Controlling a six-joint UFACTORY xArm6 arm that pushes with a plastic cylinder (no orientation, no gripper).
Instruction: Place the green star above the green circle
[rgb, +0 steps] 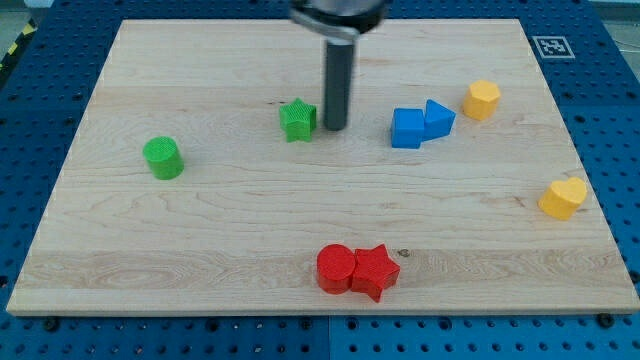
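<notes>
The green star (297, 119) lies on the wooden board at the upper middle of the view. The green circle (162, 157) stands to the view's left of it and a little lower, well apart. My tip (334, 128) rests on the board just to the view's right of the green star, very close to its edge. The dark rod rises straight up from there to the arm at the view's top.
A blue cube (407, 128) touches a blue triangle block (438, 118) right of my tip. A yellow hexagon (481, 99) lies further right, a yellow heart (562, 198) near the right edge. A red circle (335, 268) touches a red star (375, 271) near the bottom edge.
</notes>
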